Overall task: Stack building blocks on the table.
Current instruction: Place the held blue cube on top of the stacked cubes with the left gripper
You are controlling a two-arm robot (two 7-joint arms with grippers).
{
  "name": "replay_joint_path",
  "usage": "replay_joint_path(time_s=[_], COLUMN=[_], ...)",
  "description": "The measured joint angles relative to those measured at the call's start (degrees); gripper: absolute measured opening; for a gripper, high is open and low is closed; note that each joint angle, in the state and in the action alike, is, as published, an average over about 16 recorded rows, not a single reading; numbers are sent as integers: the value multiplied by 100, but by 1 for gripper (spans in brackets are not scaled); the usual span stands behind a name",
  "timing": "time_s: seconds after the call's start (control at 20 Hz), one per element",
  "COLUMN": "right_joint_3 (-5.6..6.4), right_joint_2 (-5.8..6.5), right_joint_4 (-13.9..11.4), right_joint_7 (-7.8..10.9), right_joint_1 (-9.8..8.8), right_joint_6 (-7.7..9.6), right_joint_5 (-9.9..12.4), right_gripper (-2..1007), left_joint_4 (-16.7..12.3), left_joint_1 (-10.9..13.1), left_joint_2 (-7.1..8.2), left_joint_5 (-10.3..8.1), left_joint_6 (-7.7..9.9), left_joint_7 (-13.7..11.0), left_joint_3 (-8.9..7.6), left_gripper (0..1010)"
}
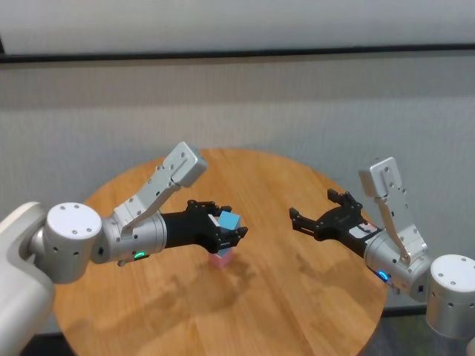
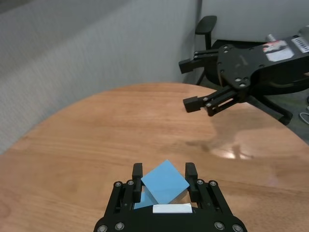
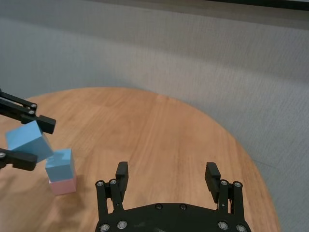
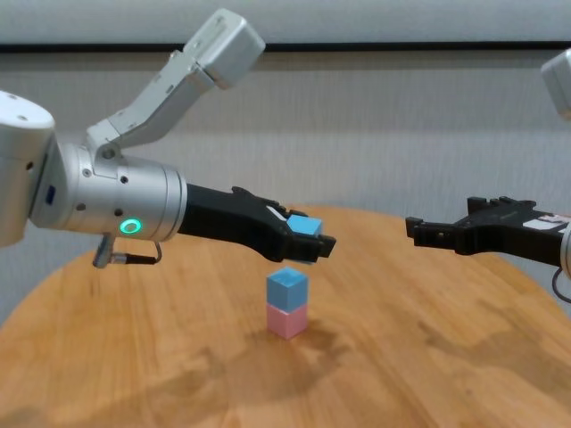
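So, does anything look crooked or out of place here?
Yes. The blue block held in the left gripper sits tilted between the fingers, above the blue-on-pink stack. Right gripper hangs open, apart.

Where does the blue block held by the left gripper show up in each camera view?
Head: held blue block, centre, just above the pink block.
Left wrist, low centre between the fingers.
Right wrist, far left.
Chest, centre.
Shared landmark: the two-block stack directly below it.

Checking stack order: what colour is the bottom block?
Pale pink bottom block, clearest in the chest view.
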Motion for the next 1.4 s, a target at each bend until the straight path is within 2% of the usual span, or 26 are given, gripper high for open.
replay_joint_path(time_s=[0.8, 1.4], right_joint_3=[0, 0], right_joint_2=[0, 0], right_joint_4=[0, 0], right_joint_7=[0, 0], right_joint_1=[0, 0], right_joint_6=[0, 0], right_joint_5=[0, 0], right_gripper=[1000, 1000], left_joint_4=[810, 1130], left_joint_1=[-304, -419], left_joint_2=[-290, -427], left_joint_5=[86, 190], left_joint_6=[-112, -154], left_joint_7=[76, 92], left_joint_3=[70, 40], left_gripper=[558, 558])
